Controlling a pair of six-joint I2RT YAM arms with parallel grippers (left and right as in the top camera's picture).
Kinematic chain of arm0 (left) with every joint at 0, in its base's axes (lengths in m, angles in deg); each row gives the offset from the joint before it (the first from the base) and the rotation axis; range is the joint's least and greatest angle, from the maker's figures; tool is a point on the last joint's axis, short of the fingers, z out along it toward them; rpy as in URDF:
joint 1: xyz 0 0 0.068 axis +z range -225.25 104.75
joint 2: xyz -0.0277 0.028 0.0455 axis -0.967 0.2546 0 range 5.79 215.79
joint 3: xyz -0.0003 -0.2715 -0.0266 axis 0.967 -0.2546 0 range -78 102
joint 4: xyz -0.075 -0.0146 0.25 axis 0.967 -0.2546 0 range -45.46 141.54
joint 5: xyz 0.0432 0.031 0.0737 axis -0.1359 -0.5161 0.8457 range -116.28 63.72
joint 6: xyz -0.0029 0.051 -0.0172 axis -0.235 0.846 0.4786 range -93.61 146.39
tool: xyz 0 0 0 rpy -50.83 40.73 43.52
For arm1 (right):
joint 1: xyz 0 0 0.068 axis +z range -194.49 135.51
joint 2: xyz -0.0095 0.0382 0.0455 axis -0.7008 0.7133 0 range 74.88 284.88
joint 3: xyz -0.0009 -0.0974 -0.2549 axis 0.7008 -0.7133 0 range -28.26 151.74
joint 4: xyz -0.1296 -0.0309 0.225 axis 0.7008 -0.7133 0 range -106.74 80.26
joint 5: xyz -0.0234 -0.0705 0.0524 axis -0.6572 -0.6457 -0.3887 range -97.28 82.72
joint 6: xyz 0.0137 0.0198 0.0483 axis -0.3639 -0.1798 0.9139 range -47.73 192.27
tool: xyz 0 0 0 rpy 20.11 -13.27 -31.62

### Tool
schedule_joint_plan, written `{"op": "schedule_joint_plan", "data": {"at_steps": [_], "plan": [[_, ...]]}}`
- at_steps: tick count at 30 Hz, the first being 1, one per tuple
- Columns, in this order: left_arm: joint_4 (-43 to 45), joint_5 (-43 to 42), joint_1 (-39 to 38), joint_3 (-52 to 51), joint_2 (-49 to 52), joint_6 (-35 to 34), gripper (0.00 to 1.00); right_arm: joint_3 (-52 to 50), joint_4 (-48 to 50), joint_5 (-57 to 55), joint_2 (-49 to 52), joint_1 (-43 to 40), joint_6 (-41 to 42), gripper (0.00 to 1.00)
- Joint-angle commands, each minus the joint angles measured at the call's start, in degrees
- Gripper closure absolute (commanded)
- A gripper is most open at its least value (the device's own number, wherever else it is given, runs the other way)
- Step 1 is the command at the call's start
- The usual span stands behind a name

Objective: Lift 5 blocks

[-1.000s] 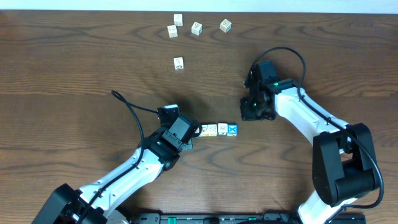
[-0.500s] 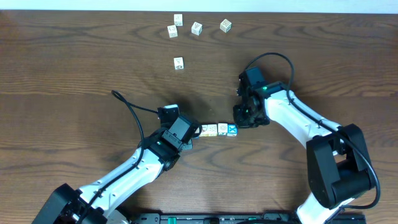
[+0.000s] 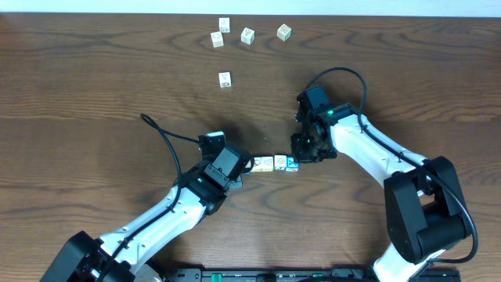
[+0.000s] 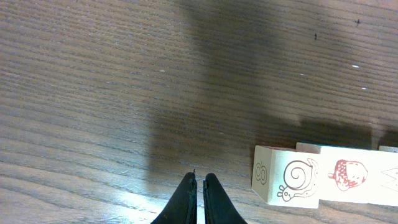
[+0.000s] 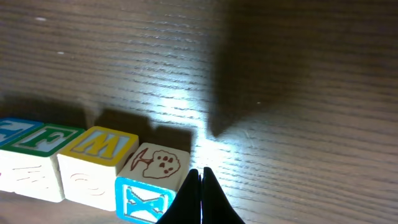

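**A:** Start nearest us. What is the left claw doing?

**B:** The left claw [image 4: 199, 182] is pinched together with nothing between its fingers. It sits low over the surface [image 3: 94, 94], at the opposite end of the line from the blue X block [image 5: 148, 200]. The snail block [image 4: 293, 180] is the last one on that side. It sits just beside the claw's tip, with a strip of bare wood showing between them.

**A:** And the line itself?

**B:** The row of blocks [image 3: 274, 164] lies straight, face against face, running from the blue X block toward the left claw. From above I read four plainly, and I cannot be sure of a fifth.

**A:** The right claw?

**B:** The right claw [image 5: 201, 177] is also closed and empty. Its tip is at the outer side of the blue X block, and I cannot tell whether it touches.

**A:** How will they handle?

**B:** I judge them light, hard little cubes with smooth printed faces. Crushing is no worry, but they will probably slide easily. The only hold that takes them all is pressure from the ends, with one closed claw on each outer face, centred and square to the row. If the push goes off that axis, I would expect the line to bow and spill.

**A:** Anything farther out?

**B:** Five loose cubes [image 3: 247, 35] lie well beyond the blue X block, toward the far edge. Four are clustered and one sits nearer.
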Motion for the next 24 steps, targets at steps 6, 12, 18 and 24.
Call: {"op": "schedule_joint_plan", "data": {"at_steps": [6,12,18,24], "plan": [[-0.1,1.0,0.2,-0.5,0.7,-0.3,0.93,0.7,0.8,1.7,0.0,2.4,0.7,0.99],[-0.1,1.0,0.2,-0.5,0.7,-0.3,0.93,0.7,1.2,1.6,0.0,3.1,0.7,0.99],[-0.1,3.4,0.3,-0.5,0.7,-0.3,0.93,0.7,1.2,1.6,0.0,3.1,0.7,0.99],[0.9,3.5,0.7,-0.5,0.8,0.0,0.93,0.7,1.2,1.6,0.0,3.1,0.7,0.99]]}}
